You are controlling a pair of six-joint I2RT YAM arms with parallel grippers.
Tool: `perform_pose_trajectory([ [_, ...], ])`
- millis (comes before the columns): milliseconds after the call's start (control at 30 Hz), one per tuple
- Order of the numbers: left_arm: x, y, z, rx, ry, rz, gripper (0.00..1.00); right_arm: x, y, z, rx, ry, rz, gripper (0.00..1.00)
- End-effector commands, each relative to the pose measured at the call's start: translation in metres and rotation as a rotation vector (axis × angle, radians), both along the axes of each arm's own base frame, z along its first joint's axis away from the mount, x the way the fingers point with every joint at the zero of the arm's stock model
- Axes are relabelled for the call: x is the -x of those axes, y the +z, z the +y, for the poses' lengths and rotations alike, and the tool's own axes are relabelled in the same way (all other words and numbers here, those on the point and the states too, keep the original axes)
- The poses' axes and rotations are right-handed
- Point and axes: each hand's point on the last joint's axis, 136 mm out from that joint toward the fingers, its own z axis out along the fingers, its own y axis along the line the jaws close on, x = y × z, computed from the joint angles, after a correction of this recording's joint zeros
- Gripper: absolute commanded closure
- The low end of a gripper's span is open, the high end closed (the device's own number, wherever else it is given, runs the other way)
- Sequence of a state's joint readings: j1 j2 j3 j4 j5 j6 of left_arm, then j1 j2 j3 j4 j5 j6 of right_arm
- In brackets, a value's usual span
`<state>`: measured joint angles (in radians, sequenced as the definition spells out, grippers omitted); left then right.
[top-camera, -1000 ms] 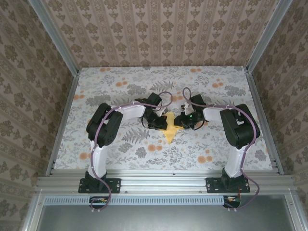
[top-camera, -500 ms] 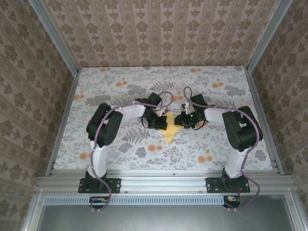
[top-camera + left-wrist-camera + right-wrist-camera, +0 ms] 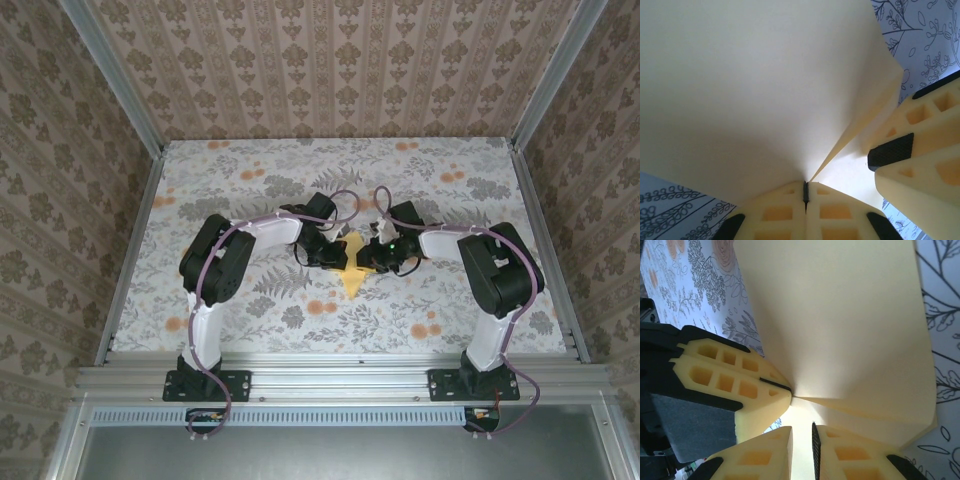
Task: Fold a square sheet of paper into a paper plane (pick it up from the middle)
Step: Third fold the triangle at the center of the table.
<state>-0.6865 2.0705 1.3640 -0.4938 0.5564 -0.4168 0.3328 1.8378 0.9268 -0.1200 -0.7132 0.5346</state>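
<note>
The thin yellow-orange paper sheet (image 3: 351,279) sits at the middle of the flower-printed table cloth (image 3: 250,190), between the two arms, already creased, with a pointed end toward the near edge. The left gripper (image 3: 337,256) comes at it from the left. Seen from its own wrist, the left gripper (image 3: 806,192) has its jaws pressed together on a fold from which the paper (image 3: 765,75) fans out in two flaps. The right gripper (image 3: 371,256) meets it from the right, close beside the pinch. In the right wrist view the right gripper (image 3: 802,440) has its jaws a little apart with pale paper (image 3: 840,315) showing in the gap, so it is placed around the fold, not visibly clamped. I judge this a mid-fold step: one arm anchors the crease while the other gets set to take hold. Next, the right jaws need to close squarely on the fold without bumping the left fingers (image 3: 725,375), then draw or press the flap along the centre crease without tearing the paper or pulling it from the anchoring grip.
</note>
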Motion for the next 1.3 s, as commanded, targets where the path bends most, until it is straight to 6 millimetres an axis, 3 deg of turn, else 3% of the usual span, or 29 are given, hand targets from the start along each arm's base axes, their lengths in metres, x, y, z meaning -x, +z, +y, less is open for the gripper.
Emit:
perform_pose_trajectory([
  [0, 0.0, -0.02, 0.021, -0.113, 0.004, -0.006, 1.0, 0.01, -0.014, 0.0, 0.004, 0.007, 0.044, 0.79],
  [567, 0.0, -0.024, 0.029, -0.18, -0.014, -0.036, 0.97, 0.023, -0.037, -0.01, 0.077, 0.018, 0.098, 0.79],
  [867, -0.008, 0.011, 0.014, -0.099, -0.003, -0.075, 0.86, 0.028, -0.046, -0.012, 0.099, 0.031, 0.13, 0.82],
  [1267, -0.015, 0.051, 0.015, -0.085, 0.02, -0.17, 0.71, 0.028, -0.047, -0.01, 0.107, 0.043, 0.13, 0.84],
])
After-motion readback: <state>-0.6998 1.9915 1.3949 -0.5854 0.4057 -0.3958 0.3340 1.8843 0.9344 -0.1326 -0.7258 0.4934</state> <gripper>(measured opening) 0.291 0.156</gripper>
